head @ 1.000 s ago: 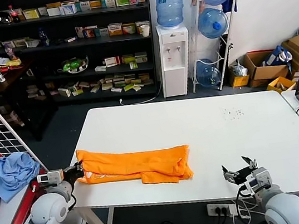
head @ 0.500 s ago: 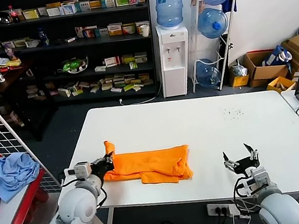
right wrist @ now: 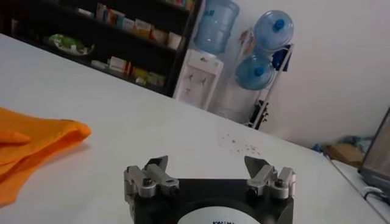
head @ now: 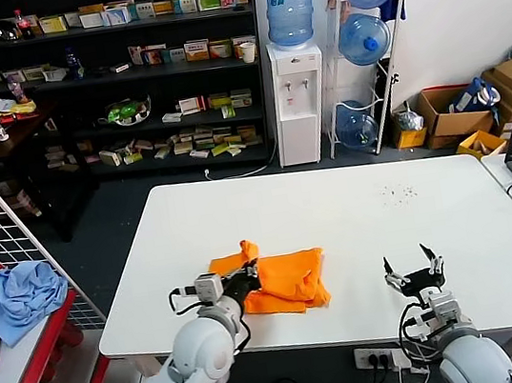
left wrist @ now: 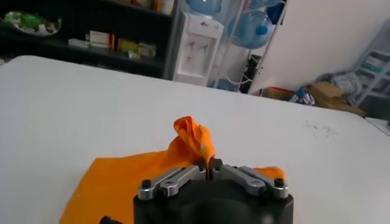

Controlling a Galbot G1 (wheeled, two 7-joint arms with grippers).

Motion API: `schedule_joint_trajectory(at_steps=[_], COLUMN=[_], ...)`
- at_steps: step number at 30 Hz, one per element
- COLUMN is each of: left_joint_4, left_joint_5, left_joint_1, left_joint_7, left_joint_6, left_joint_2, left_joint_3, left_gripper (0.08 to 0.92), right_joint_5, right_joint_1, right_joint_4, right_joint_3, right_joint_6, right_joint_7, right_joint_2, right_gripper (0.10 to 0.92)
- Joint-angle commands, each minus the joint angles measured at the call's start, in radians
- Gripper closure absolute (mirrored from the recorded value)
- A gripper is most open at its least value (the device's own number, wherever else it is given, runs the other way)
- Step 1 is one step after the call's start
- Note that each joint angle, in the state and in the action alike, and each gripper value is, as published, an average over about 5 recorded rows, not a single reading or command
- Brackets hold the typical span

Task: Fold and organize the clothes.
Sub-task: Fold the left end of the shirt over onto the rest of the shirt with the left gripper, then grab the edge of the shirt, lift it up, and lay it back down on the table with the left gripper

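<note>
White desk (head: 357, 224) in a storeroom with shelves behind; orange T-shirt (head: 284, 282) lower centre of frame, partly folded; left tool (head: 247, 277) pinched tight on its raised edge; right tool (head: 414, 272) spread wide, lower right, holding nothing.

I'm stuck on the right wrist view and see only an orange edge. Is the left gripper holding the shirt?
Observer: Yes. The left gripper is shut on a bunched edge of the orange T-shirt, raised above the white table.
Operator: Where is my right gripper relative to the shirt?
Observer: The right gripper is open, over the table near its front edge, apart from the shirt on its right.
Operator: Anything beyond the shirt on the left?
Observer: A light blue cloth lies on a side rack, off the table.
</note>
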Motion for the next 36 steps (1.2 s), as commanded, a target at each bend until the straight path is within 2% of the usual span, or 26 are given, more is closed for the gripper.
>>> schedule_joint_trajectory(at_steps=[1, 6, 11, 15, 18, 21, 24, 28, 32, 36], left_joint_4=[0.097, 0.157, 0.161, 0.127, 0.088, 0.054, 0.033, 0.01, 0.018, 0.058], left_joint_5=[0.026, 0.026, 0.006, -0.006, 0.004, 0.033, 0.059, 0.059, 0.049, 0.051], left_joint_1=[-0.022, -0.02, -0.014, -0.003, 0.014, 0.041, 0.078, 0.14, 0.188, 0.208], left_joint_7=[-0.02, -0.007, 0.012, 0.023, 0.037, 0.078, 0.148, 0.285, 0.402, 0.492], left_joint_6=[-0.022, -0.092, -0.181, -0.213, -0.21, -0.191, -0.175, -0.131, -0.055, -0.001], left_joint_2=[-0.204, -0.265, -0.272, -0.238, -0.177, -0.075, 0.036, 0.153, 0.219, 0.239], left_joint_3=[0.097, 0.11, 0.096, 0.073, 0.045, -0.008, -0.072, -0.179, -0.275, -0.326], left_gripper=[0.893, 0.88, 0.759, 0.646, 0.559, 0.473, 0.386, 0.266, 0.19, 0.178], right_joint_5=[-0.021, -0.014, -0.005, 0.019, 0.022, 0.024, 0.033, 0.062, 0.075, 0.083], right_joint_1=[0.007, 0.013, 0.011, -0.008, -0.019, -0.022, -0.03, -0.052, -0.063, -0.064], right_joint_4=[-0.019, -0.015, -0.007, 0.017, 0.026, 0.019, 0.01, 0.014, 0.015, 0.018], right_joint_3=[-0.004, -0.014, -0.02, -0.024, -0.028, -0.028, -0.025, -0.024, -0.026, -0.025], right_joint_6=[0.024, 0.014, 0.008, -0.006, -0.008, 0.01, 0.05, 0.088, 0.102, 0.103], right_joint_7=[0.005, 0.012, 0.014, 0.017, 0.012, -0.004, -0.031, -0.054, -0.064, -0.067], right_joint_2=[0.019, 0.023, 0.024, 0.015, 0.007, -0.002, -0.014, -0.037, -0.057, -0.067], right_gripper=[0.203, 0.203, 0.203, 0.203, 0.203, 0.203, 0.203, 0.203, 0.203, 0.203])
